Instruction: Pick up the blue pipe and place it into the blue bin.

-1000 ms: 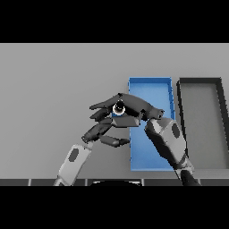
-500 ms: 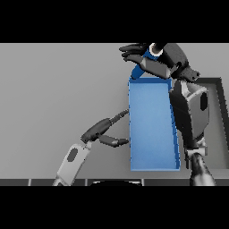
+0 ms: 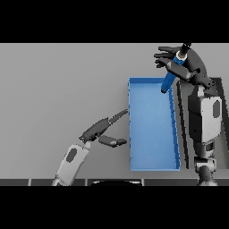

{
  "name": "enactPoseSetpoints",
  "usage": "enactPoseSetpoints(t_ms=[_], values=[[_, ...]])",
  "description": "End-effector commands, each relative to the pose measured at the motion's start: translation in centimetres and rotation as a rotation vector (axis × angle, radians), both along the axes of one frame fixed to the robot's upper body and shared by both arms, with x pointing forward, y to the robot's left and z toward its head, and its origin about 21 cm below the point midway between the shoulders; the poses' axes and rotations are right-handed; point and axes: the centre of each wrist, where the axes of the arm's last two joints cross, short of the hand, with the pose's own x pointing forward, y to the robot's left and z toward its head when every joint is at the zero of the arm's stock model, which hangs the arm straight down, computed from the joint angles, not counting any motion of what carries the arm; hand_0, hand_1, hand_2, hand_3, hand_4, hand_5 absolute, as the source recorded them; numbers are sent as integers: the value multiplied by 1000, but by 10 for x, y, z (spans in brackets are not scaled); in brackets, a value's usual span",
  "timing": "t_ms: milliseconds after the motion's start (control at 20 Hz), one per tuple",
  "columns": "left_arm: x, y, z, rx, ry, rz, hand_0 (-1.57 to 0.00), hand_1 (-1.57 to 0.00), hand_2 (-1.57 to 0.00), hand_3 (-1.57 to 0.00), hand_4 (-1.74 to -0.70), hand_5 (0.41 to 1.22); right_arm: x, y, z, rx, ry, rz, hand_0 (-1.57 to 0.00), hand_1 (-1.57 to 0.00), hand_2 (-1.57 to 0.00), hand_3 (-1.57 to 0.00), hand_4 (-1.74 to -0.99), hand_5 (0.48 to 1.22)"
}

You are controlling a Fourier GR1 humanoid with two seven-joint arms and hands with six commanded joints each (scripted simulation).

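One blue bin (image 3: 152, 166) sits on the plain grey worktop (image 3: 62, 89): a long, shallow rectangular tray with thin upright walls and a flat, smooth floor, its long axis running away from the robot. Just beside the bin's right wall lies a second tray, a dark grey bin (image 3: 222, 89) of similar shape, largely hidden behind the right arm.

One blue pipe (image 3: 171, 77) is in view, a slim, smooth cylinder with a dark cap at its upper end. It hangs above the bin's far right corner, held off the worktop. Its long axis is tilted: the capped end points up and away from the bin, the lower end slants down and left, over the bin's far wall.

The right hand (image 3: 181, 67) has its fingers wrapped round the pipe's upper part, with some fingers spread out to the left of the pipe.

The left hand (image 3: 99, 130) hovers just left of the bin's left wall, holding nothing, its fingers straight and pointing toward the bin, thumb set apart below them.
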Motion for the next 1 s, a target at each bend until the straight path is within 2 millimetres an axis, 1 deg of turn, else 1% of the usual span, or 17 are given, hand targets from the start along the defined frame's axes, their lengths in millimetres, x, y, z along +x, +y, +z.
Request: enactPoseSetpoints(t_ms=[0,150,300,400,450,500,550,600,650,700,750,800,850,900,950], values=[[0,-1,1,-1,9,-1,1,1,1,1,-870,421,-3,-2,-9,-16,30,-15,-1571,-1571,-1571,-1571,-1741,1221],[-1,0,0,-7,14,6,1,1,1,1,-878,423,-16,-13,-41,-36,129,-76,-1571,-1571,-1571,-1571,-1741,1221],[-5,1,-3,-9,23,7,1,1,1,1,-880,428,-30,-19,-61,-74,232,-151,-1571,-1571,-1571,-1571,-1741,1221],[-7,-1,-1,-17,19,3,1,1,1,1,-884,425,-35,-15,-80,-115,296,-208,-1571,-1571,-1571,-1571,-1741,1221],[-8,0,-2,-20,22,1,1,1,1,1,-887,423,-37,-16,-88,-131,334,-239,-1571,-1571,-1571,-1508,-1741,1221],[-7,0,-4,-10,28,0,1,1,1,1,-888,422,-39,-13,-97,-144,367,-257,-1571,-1571,-1571,-1521,-1741,1221],[-8,1,-1,-15,16,-5,1,1,1,1,-887,420,-41,-13,-103,-163,391,-271,-1571,-1571,-1571,-1255,-1741,1221],[-10,0,0,-14,15,-7,1,1,1,1,-886,420,-42,-13,-108,-199,415,-287,-1571,-1571,-1571,-1127,-1741,1221],[-8,0,0,-12,14,-2,1,1,1,1,-885,420,-43,-14,-118,-234,451,-312,-1571,-1571,-1571,-1024,-1741,1221],[-7,2,0,-3,16,5,1,1,1,1,-883,421,-43,-12,-124,-251,477,-332,-1571,-1571,-1571,-908,-1741,1221],[-10,0,0,-9,17,-4,1,1,1,1,-883,421,-42,-11,-131,-272,514,-356,-1571,-1548,-1571,-847,-1741,1221],[-9,-2,2,-13,13,-6,1,1,1,1,-882,421,-41,-11,-136,-292,556,-362,-1465,-1336,-1339,-788,-1678,1221],[-7,-3,2,-3,13,-4,1,1,1,1,-881,422,-39,-11,-141,-322,587,-365,-1172,-1069,-1071,-630,-1592,1221],[-7,-2,1,-2,16,-2,1,1,1,1,-878,422,-37,-11,-142,-346,606,-368,-937,-855,-856,-504,-1503,1221],[-8,-1,2,-8,13,-2,1,1,1,1,-878,425,-36,-13,-143,-371,636,-365,-750,-684,-685,-403,-1413,1221]])
